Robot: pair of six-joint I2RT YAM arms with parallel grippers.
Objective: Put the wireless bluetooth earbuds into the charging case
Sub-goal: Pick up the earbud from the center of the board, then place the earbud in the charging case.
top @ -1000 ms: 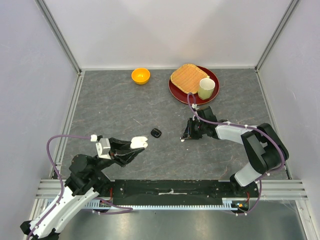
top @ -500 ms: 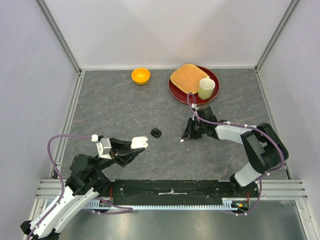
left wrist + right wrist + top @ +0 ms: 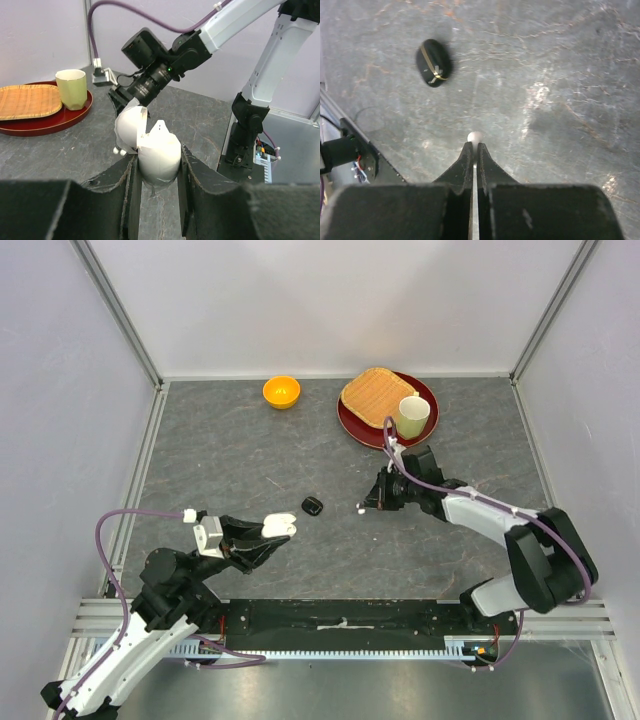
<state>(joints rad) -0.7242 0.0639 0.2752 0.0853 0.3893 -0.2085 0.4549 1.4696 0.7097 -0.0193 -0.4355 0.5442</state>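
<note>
Across the table point(image 3: 250, 460), right arm point(image 3: 470, 508) stretches, claw point(image 3: 367, 505) closed.

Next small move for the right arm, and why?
Probably lift the right gripper slightly and start toward the open white clamshell charging case held in the left gripper. The right jaws are shut with the tiny white earbud apparently pinched at the very tips, a shallow hold, so move slowly.

No writing, label, brand name, number or sign could be read on anything in the overhead view or in either wrist view.
</note>
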